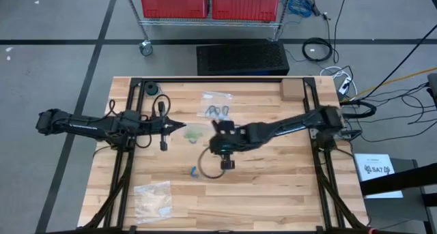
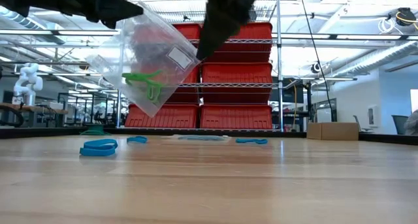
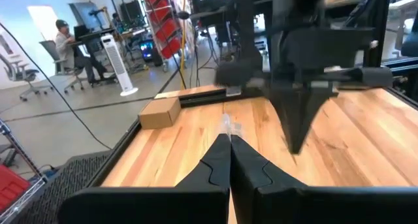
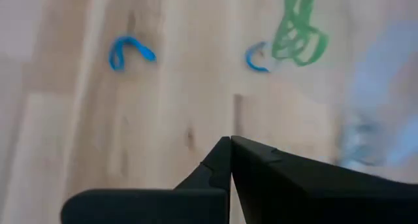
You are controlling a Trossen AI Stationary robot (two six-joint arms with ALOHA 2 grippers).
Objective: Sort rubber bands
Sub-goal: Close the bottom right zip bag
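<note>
Rubber bands lie blue on table; left fingers pinch bag, right fingers closed, empty.

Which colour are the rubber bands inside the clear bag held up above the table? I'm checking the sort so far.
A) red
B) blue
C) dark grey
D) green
D: in the low view the clear bag hangs above the table with green rubber bands inside it, while the blue rubber bands lie loose on the wood.
</note>
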